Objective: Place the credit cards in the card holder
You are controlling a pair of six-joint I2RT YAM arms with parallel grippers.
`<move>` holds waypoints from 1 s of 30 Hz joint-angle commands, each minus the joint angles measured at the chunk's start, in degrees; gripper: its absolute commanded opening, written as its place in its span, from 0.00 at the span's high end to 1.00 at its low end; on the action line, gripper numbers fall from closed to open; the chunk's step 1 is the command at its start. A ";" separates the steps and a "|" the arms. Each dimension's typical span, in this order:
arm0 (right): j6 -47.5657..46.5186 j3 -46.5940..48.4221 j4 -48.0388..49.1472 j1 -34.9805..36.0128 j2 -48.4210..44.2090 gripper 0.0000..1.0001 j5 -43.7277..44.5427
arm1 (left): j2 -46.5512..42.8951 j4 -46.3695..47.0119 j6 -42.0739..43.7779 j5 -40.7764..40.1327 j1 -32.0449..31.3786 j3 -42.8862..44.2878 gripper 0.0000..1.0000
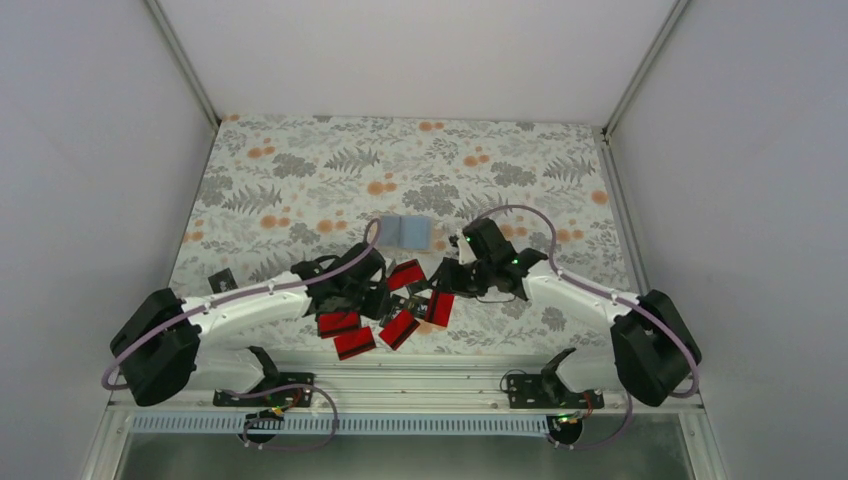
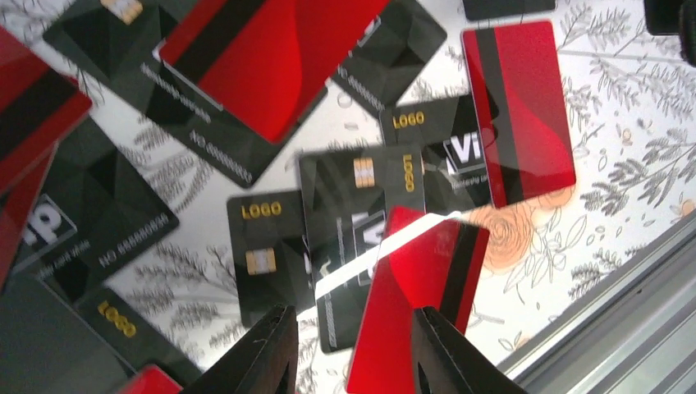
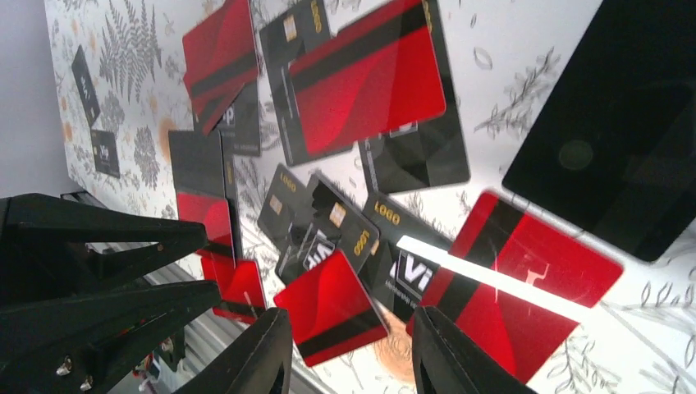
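Roughly a dozen credit cards (image 1: 395,310) are lying strewn in a loose, overlapping pile near the front edge of the floral cloth (image 1: 300,170), w/ two stray black cards (image 1: 222,279) well apart to the left. The card holder (image 1: 405,231) is lying open, pale inside up, just behind the pile, on the side away from the arm bases. Both pairs of fingers are being held apart w/ nothing clamped btwn them. The left gripper (image 2: 354,328) is being hung over a first red card (image 2: 414,295) whose long axis is running away from the fingers and tilting right, so the jaw gap is being presented across its short side. The right gripper (image 3: 351,328) is being hung over a second red card (image 3: 332,308), which is lying diagonal to its jaws. The holder is being judged approx. midway btwn the two grippers, the right perhaps a touch nearer, so any card taken is probably needing to be carried away from the bases. Only the top cam is showing the holder and its bearing from the pile. The wrist cams are leaving it out but are showing card faces, overlaps and alignment under the jaws, which are being partly hidden from above by the arms. The fingertips are not touching any card.
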 commanded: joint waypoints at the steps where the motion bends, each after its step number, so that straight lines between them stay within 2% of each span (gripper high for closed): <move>1: 2.43 -2.29 2.88 3.04 -2.95 0.61 0.26 | -2.99 -6.79 -8.46 -6.70 -4.66 -0.33 0.63; 7: -2.05 4.25 4.59 9.98 1.77 0.63 -0.86 | -9.12 -14.71 -25.34 -13.27 -13.45 -2.78 0.47; 12: -5.86 11.03 6.43 15.65 11.24 0.64 -3.13 | -14.95 -20.07 -38.40 -15.82 -19.36 -6.63 0.40; 16: -8.11 15.94 7.41 18.53 19.09 0.66 -5.71 | -18.24 -20.87 -47.97 -16.53 -23.61 -10.37 0.36; 23: -11.16 19.77 7.37 21.23 27.73 0.67 -9.26 | -20.35 -19.70 -57.78 -16.03 -26.40 -14.60 0.33; 30: -12.44 19.48 7.60 22.00 30.77 0.70 -10.66 | -22.80 -16.15 -62.60 -16.37 -27.54 -18.36 0.28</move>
